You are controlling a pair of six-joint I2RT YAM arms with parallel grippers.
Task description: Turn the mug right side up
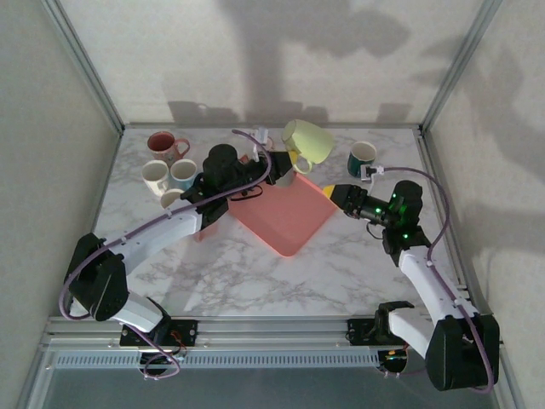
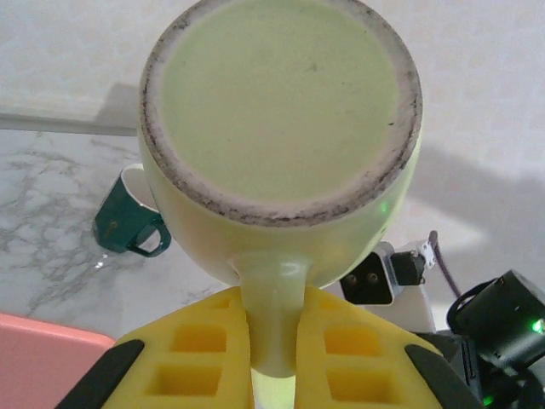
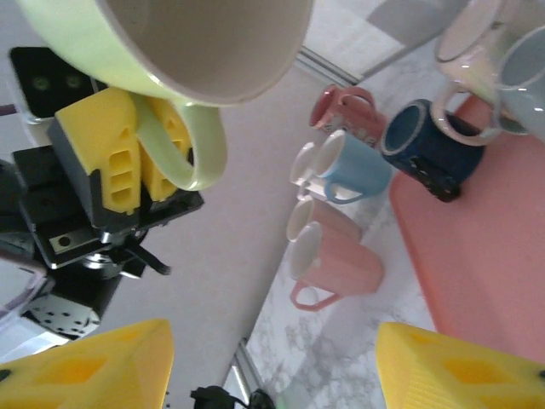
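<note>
A light green mug [image 1: 308, 141] hangs in the air above the far edge of the pink tray [image 1: 285, 217]. My left gripper [image 1: 289, 162] is shut on its handle [image 2: 272, 315], with the yellow fingers [image 2: 196, 349] pressed on both sides. The mug is tilted: its unglazed base [image 2: 281, 111] faces the left wrist camera and its mouth [image 3: 196, 43] faces my right gripper [image 3: 272, 366]. That right gripper [image 1: 328, 189] stands open and empty just right of the tray, a little below the mug, its fingers [image 3: 94, 366] wide apart.
A dark green mug [image 1: 362, 158] stands at the back right. Several mugs cluster at the back left: red [image 1: 163, 145], white [image 1: 155, 175], light blue [image 1: 182, 173]. A dark blue mug [image 3: 426, 141] lies at the tray's edge. Enclosure walls ring the marble table.
</note>
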